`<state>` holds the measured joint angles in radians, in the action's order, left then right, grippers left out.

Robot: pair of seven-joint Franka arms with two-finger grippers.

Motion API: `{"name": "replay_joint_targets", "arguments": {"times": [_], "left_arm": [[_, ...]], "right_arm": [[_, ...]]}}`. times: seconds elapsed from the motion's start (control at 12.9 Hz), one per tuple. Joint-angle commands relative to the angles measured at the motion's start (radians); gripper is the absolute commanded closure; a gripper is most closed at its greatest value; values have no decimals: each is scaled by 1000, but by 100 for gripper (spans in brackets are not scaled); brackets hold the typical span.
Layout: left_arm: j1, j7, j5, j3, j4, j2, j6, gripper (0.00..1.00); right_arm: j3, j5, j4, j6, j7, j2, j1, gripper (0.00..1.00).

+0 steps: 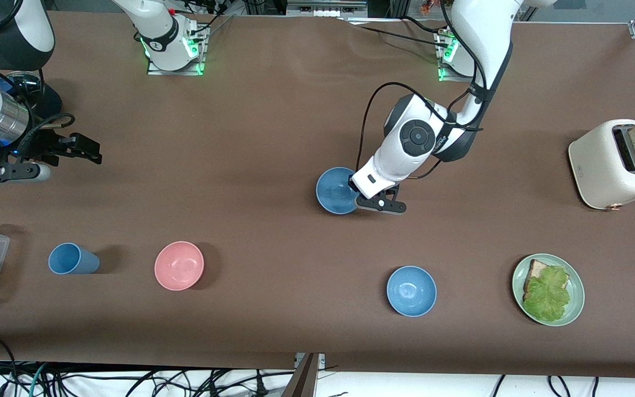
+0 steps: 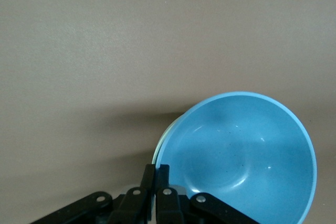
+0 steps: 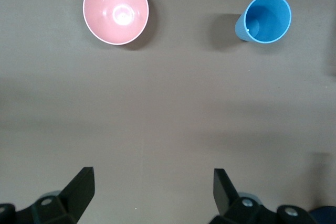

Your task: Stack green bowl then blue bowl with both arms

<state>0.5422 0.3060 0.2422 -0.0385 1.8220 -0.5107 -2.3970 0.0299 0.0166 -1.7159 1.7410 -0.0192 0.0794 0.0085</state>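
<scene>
— Gripping the rim, is the blue bowl (image 1: pixel 335 190) held?
— Yes: it is clamped by the left pincer (image 1: pixel 381 205), nested in the green bowl (image 2: pixel 164 141) mid-worktop (image 1: pixel 273 121). Both could be dragged if lifted unreleased. The right pincer (image 1: pixel 47 157) is parked, splayed wide.

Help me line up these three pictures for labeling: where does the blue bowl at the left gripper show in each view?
Front view: the blue bowl sits mid-table, the left gripper at its rim.
Left wrist view: blue bowl fills the lower corner, nested in the green bowl, whose pale edge peeks out; the fingers pinch the rim.
Right wrist view: not in it.
Shared landmark: the brown table.
</scene>
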Motion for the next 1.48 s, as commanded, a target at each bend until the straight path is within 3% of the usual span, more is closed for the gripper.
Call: {"name": "replay_joint_targets", "arguments": {"times": [0.0, 0.16, 0.23, 0.31, 0.39, 0.47, 0.7, 1.09, 1.4], "left_arm": [[16, 27, -40, 14, -4, -3, -7, 100], [16, 25, -40, 14, -4, -3, -5, 97], [16, 27, -40, 15, -6, 0, -4, 60], [13, 30, -37, 19, -12, 3, 2, 43], [12, 31, -29, 23, -16, 9, 10, 33], [9, 30, -29, 26, -18, 24, 12, 0], [-4, 30, -26, 41, -44, 69, 79, 0], [-123, 22, -41, 71, -302, 150, 491, 0], [-283, 9, -43, 65, -305, 285, 600, 0]], "right_arm": [[-2, -12, 6, -14, 5, -1, 1, 0], [-1, -12, 6, -14, 7, -1, 1, 0], [-2, -12, 6, -12, 7, -1, 1, 0], [-2, -12, 6, -12, 7, 3, 1, 0], [-2, -12, 6, -12, 7, 3, 1, 0], [-2, -12, 6, -12, 7, 3, 1, 0], [-2, -12, 6, -12, 8, 3, 1, 0], [-1, -12, 7, -12, 10, 0, 1, 0], [2, 8, 1, 5, 13, -23, 1, 0]]}}
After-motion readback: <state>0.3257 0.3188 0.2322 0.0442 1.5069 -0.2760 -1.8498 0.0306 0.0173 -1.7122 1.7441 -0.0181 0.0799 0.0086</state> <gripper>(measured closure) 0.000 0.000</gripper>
